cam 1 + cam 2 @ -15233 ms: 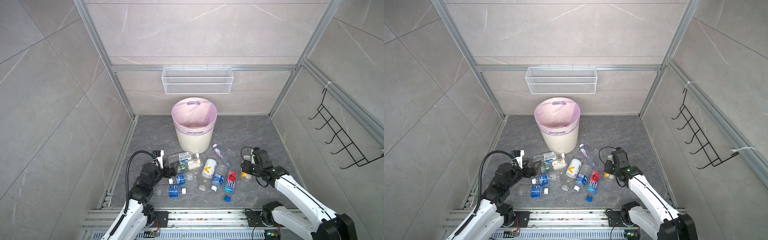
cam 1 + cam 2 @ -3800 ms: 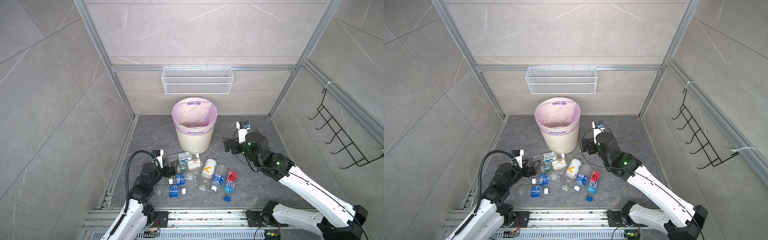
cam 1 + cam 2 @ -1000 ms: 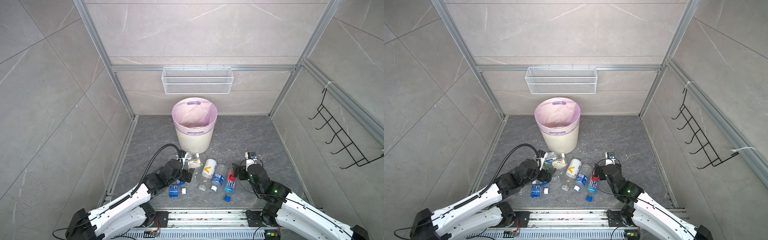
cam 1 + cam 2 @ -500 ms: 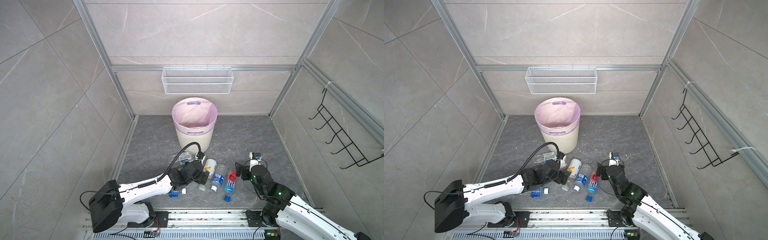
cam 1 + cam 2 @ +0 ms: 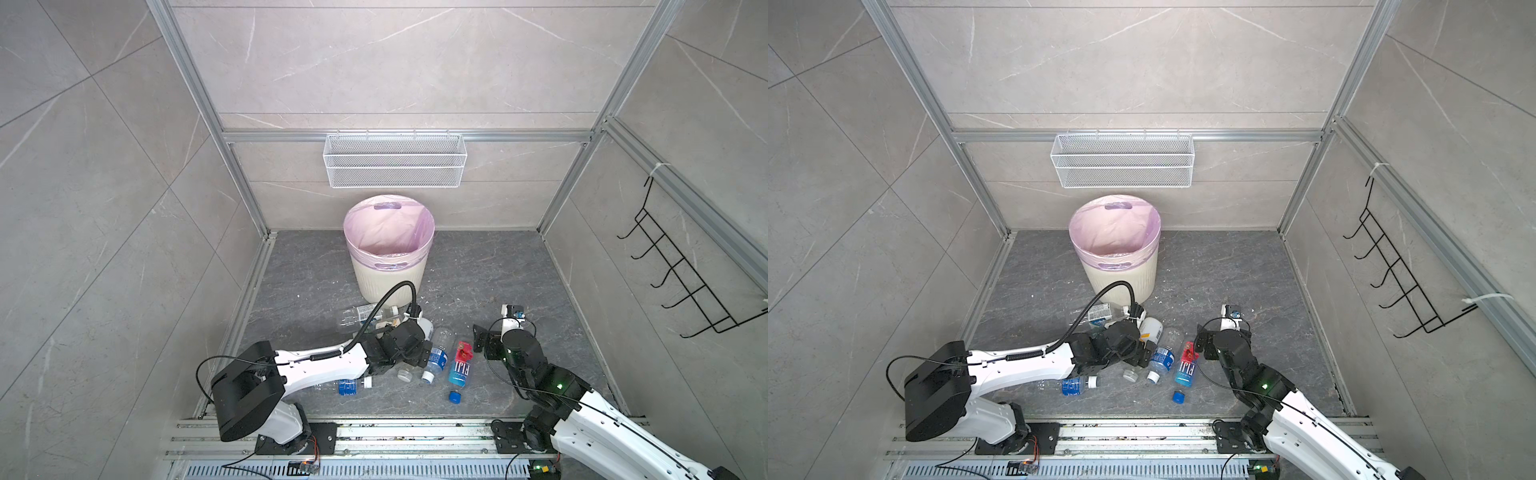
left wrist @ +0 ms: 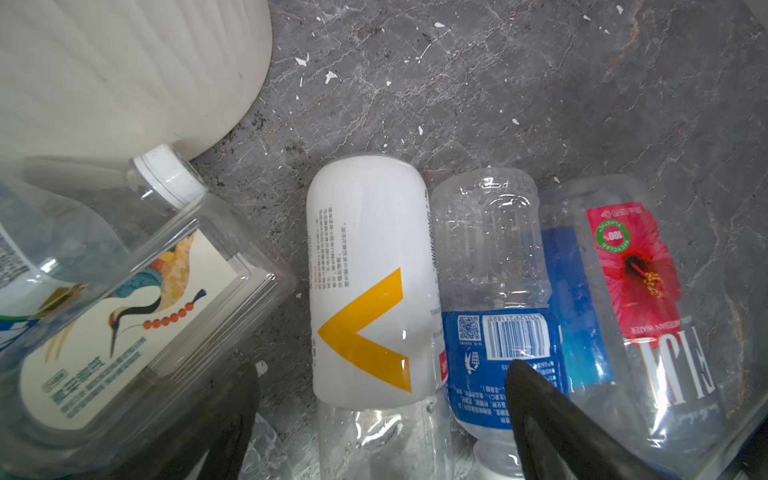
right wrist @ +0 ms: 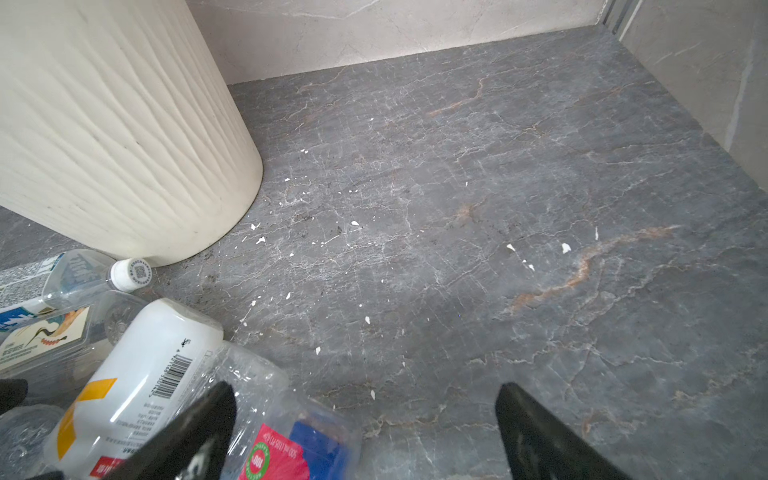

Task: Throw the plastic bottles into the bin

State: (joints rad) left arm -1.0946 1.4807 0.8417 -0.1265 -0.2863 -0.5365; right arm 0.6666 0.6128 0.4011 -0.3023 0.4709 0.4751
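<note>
Here, left gripper [image 6: 374, 424] and right gripper [image 7: 365, 428] hold fingers spread; white bottle [image 6: 370, 266] touches blue-label bottle [image 6: 494, 291], so closing may snag both

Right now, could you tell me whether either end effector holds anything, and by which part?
Nothing is held: the left end effector and the right end effector both stand open.

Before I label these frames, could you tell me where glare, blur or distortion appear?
Left wrist: glare streaks on the Fiji bottle, white bottle sharp, near fingers soft. Right wrist: floor crisp, fingers soft. Both top views: even light, sharp, walls splayed by wide-angle perspective.
</note>
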